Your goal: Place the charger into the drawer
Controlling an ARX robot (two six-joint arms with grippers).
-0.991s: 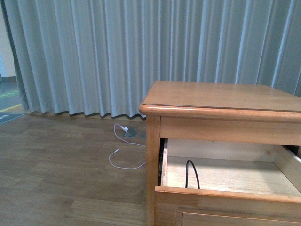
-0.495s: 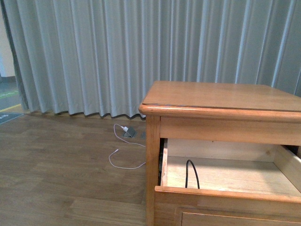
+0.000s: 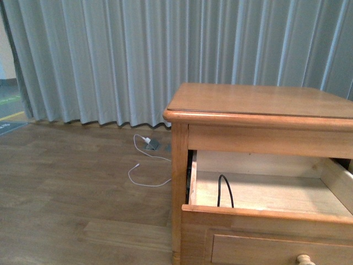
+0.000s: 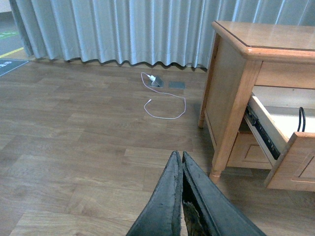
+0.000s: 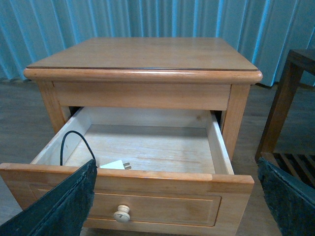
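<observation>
The upper drawer [image 5: 147,184] of the honey-brown nightstand stands pulled out, its pale knob [image 5: 121,213] on the front. The white charger [image 5: 114,165] lies inside on the pale floor near the front board, its black looped cable [image 5: 74,142] rising by the drawer's side wall. The cable also shows in the front view [image 3: 224,190] and the left wrist view [image 4: 300,118]. My right gripper [image 5: 177,196] is open and empty, in front of the drawer's front. My left gripper [image 4: 181,160] is shut and empty, over the floor beside the nightstand. Neither arm shows in the front view.
A white plug with a thin white cable [image 3: 144,160] lies on the wooden floor near the grey curtain [image 3: 138,55], beside a floor socket [image 4: 176,85]. A dark wooden shelf frame [image 5: 290,98] stands beside the nightstand [image 3: 259,102].
The front view has shifted: the nightstand sits a little higher in the picture and the drawer's front panel and knob now show at the bottom.
</observation>
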